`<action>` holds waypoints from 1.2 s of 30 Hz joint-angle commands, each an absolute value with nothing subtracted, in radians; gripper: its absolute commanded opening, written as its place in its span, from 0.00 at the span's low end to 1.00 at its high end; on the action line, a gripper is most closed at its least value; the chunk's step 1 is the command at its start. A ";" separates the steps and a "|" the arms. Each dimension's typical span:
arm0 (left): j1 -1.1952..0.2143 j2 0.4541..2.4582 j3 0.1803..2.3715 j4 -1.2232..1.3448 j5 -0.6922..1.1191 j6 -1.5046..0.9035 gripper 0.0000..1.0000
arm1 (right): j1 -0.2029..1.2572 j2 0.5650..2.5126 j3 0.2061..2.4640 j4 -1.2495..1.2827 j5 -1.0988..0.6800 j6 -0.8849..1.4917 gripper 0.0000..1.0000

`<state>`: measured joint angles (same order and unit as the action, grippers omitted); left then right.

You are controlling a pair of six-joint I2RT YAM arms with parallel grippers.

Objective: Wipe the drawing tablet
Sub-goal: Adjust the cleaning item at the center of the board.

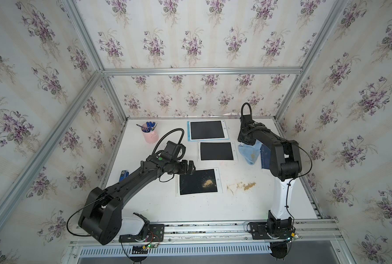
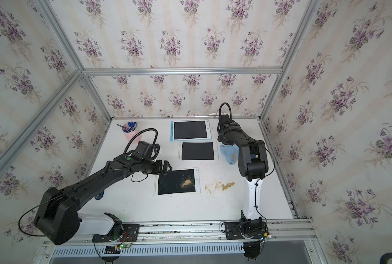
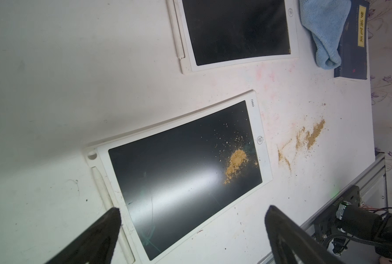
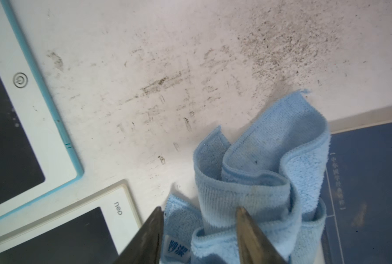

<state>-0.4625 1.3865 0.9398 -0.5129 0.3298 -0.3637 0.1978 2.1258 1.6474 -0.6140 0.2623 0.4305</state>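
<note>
The drawing tablet (image 1: pixel 198 181) (image 2: pixel 176 181) with a white frame and dark screen lies near the table's front middle. A heap of tan powder (image 1: pixel 208 182) (image 3: pixel 235 163) sits on its screen (image 3: pixel 183 173). My left gripper (image 1: pixel 190 168) (image 2: pixel 166 168) (image 3: pixel 193 208) hovers open over the tablet's far left corner, holding nothing. A crumpled light blue cloth (image 1: pixel 250 153) (image 2: pixel 230 153) (image 4: pixel 270 171) lies at the right. My right gripper (image 4: pixel 199 209) points down onto it. Its jaws stand apart around a fold of the cloth.
Two more tablets lie further back, one blue-framed (image 1: pixel 206 130) and one white-framed (image 1: pixel 216 151). A pink cup of pens (image 1: pixel 150 134) stands at the back left. A dark blue book (image 1: pixel 264 157) (image 4: pixel 368 182) lies under the cloth's edge. Tan powder (image 1: pixel 248 185) streaks the table.
</note>
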 commanded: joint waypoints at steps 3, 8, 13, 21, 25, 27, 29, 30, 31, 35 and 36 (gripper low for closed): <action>-0.445 1.404 0.939 -0.459 0.394 -0.341 1.00 | 0.223 2.155 1.642 -0.652 0.269 0.366 0.54; -0.445 1.393 0.931 -0.460 0.399 -0.341 1.00 | 0.232 2.125 1.587 -0.632 0.214 0.362 0.53; -0.445 1.381 0.923 -0.461 0.398 -0.342 1.00 | 0.237 2.038 1.483 -0.609 0.198 0.367 0.53; -0.445 1.362 0.910 -0.451 0.421 -0.361 1.00 | 0.236 1.839 1.282 -0.546 0.173 0.409 0.57; -0.445 1.358 0.911 -0.450 0.424 -0.359 1.00 | 0.237 1.795 1.279 -0.570 0.180 0.425 0.58; -0.445 1.358 0.910 -0.444 0.423 -0.359 1.00 | 0.238 1.793 1.277 -0.587 0.174 0.431 0.57; -0.445 1.359 0.905 -0.435 0.423 -0.360 1.00 | 0.236 1.801 1.278 -0.617 0.190 0.460 0.57; -0.445 1.361 0.901 -0.430 0.427 -0.363 1.00 | 0.236 1.809 1.281 -0.633 0.188 0.480 0.56; -0.445 1.362 0.897 -0.427 0.431 -0.364 1.00 | 0.236 1.815 1.282 -0.644 0.176 0.500 0.55; -0.445 1.351 0.882 -0.426 0.435 -0.358 1.00 | 0.236 1.815 1.278 -0.663 0.113 0.613 0.48; -0.444 1.344 0.876 -0.427 0.432 -0.354 1.00 | 0.237 1.810 1.273 -0.663 0.105 0.634 0.48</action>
